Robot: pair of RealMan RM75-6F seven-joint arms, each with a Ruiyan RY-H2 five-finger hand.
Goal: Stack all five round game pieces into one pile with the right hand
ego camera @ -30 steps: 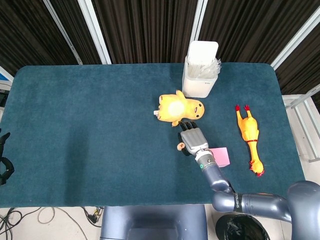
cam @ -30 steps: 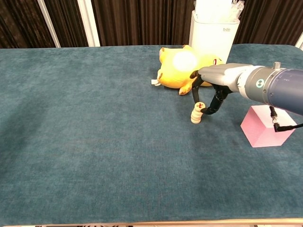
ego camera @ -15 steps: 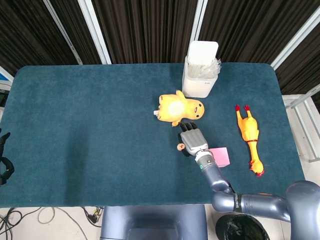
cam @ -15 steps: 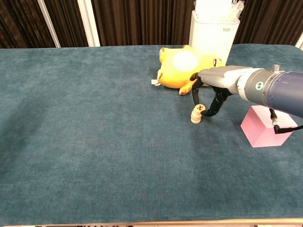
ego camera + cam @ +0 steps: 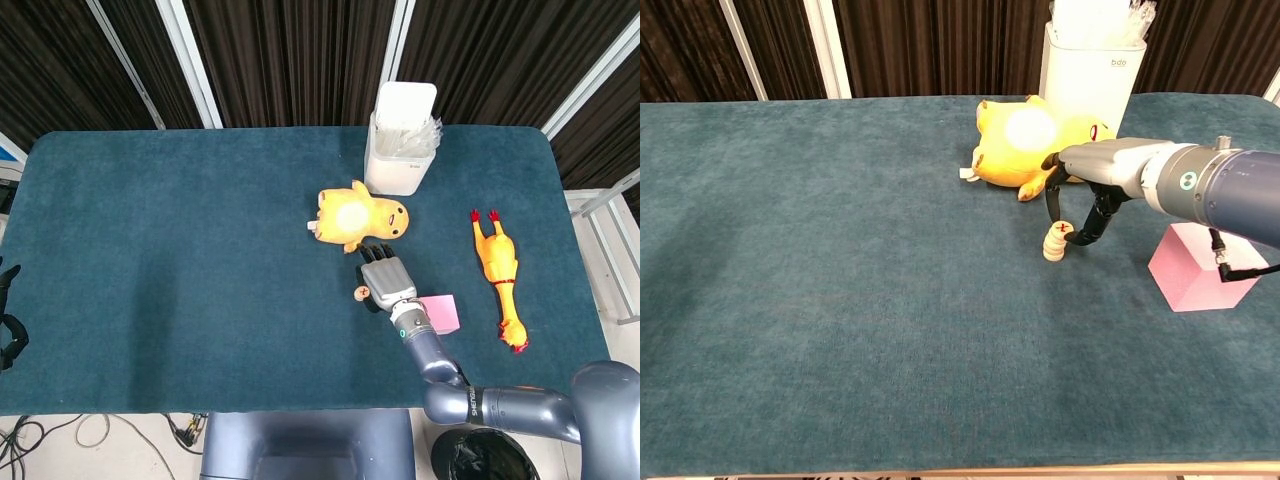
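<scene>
A short pile of pale round game pieces (image 5: 1052, 247) stands on the blue cloth just in front of the yellow plush. Its top piece (image 5: 1061, 231) bears a red mark and sits slightly tilted. My right hand (image 5: 1082, 200) reaches in from the right and pinches that top piece between two dark fingertips (image 5: 1074, 238). From above, the right hand (image 5: 386, 281) covers most of the pile (image 5: 361, 294), which peeks out at its left side. A dark shape (image 5: 8, 335) at the far left edge of the head view looks like part of my left hand, too little to read.
A yellow plush toy (image 5: 1025, 145) lies right behind the pile, with a white bin (image 5: 1090, 75) behind it. A pink block (image 5: 1198, 266) sits to the right under my forearm. A rubber chicken (image 5: 499, 275) lies further right. Bare cloth spreads left and front.
The right hand has lowered the red-marked top piece a little, down onto the pile. Nothing else has moved.
</scene>
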